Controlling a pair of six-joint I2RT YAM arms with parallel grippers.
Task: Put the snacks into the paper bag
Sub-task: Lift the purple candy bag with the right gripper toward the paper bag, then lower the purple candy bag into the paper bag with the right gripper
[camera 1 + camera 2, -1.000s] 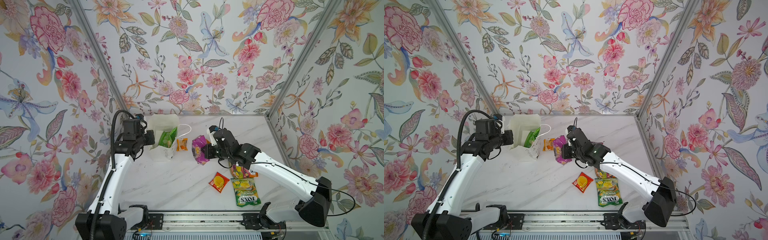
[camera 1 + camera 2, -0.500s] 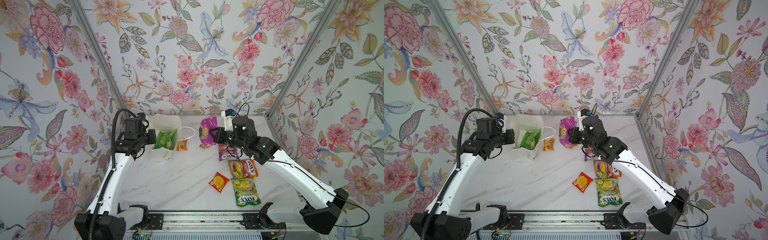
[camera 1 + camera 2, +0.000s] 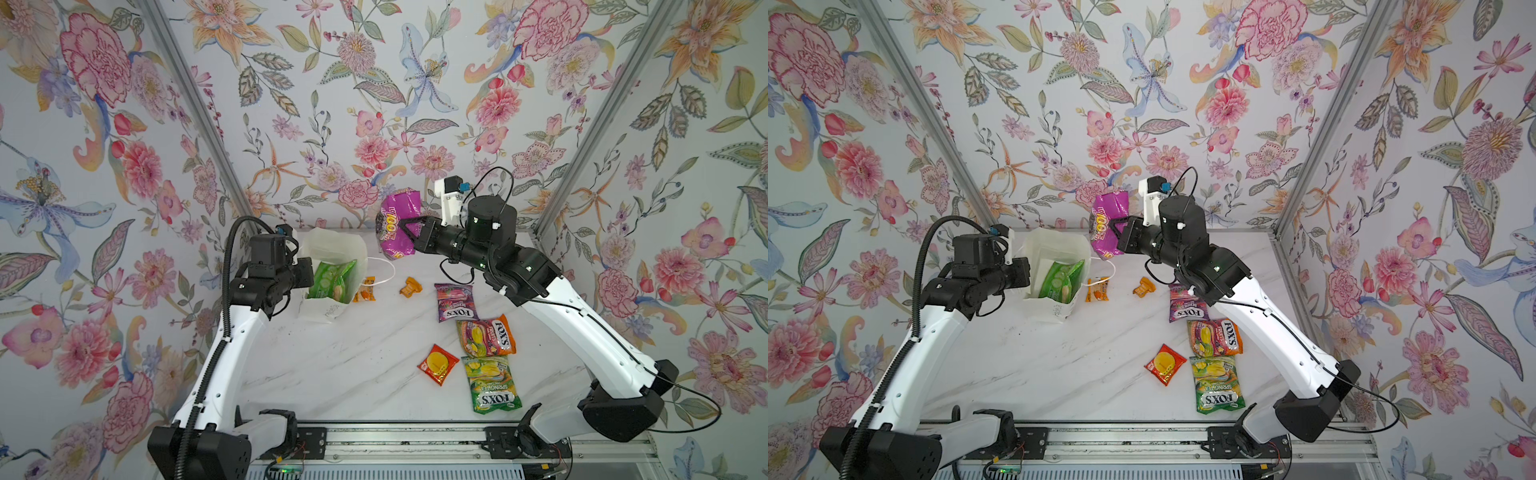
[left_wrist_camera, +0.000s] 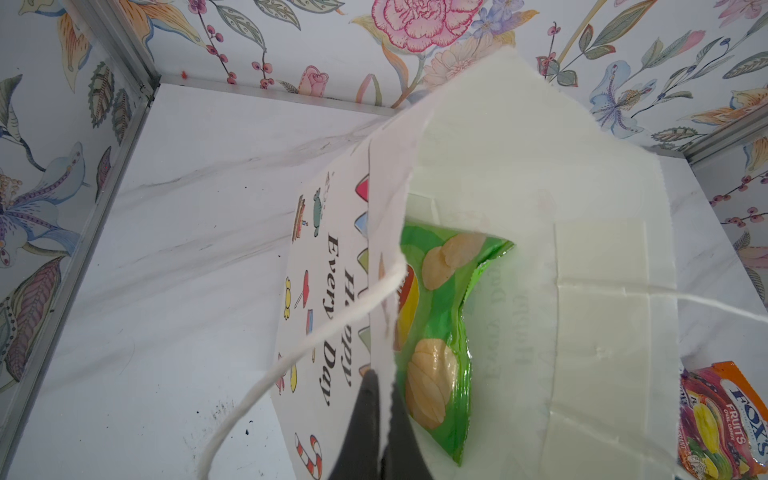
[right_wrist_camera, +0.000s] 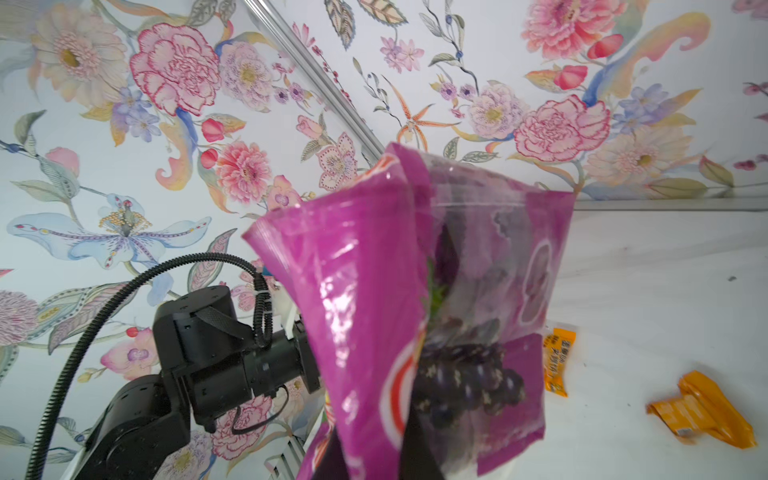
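Marble-patterned tabletop [image 3: 332, 374] enclosed by floral-papered walls [image 3: 374, 83], seen whole in both top views. Paper bag [image 3: 332, 245] stands open-mouthed directly in front of the left gripper [image 4: 379, 386], whose jaws are closed flat on the upper edge of the bag's nearest wall and hold it. Green chip bag [image 4: 436, 332] lies inside, just beyond the fingertips. Right gripper [image 3: 409, 232] is clamped on the purple grape pack [image 3: 397, 226], holding it roughly upright in the air, clear of the table. The pack is beside the bag's mouth, on the side away from the left gripper; whether pack and bag rim touch cannot be told. Far cord handle [image 3: 382, 270] loops out over the table below the held pack. On the table below and behind the right gripper lie two small orange packs [image 3: 411, 286], three Fox's candy bags [image 3: 486, 336] in a row alongside the right arm, and a red pack [image 3: 436, 363] next to them, all well apart from both grippers. Left wrist view alone shows the pinch on the paper edge, the print "Happy Every Day" with party icons on the outer face, and the near cord handle [image 4: 332, 332] running past the fingers. Right wrist view alone shows the grape artwork on the pack's face, with the left arm [image 5: 199, 353] beyond it; the bag is almost wholly hidden behind the pack there. Only the top views show all the loose packets at once.
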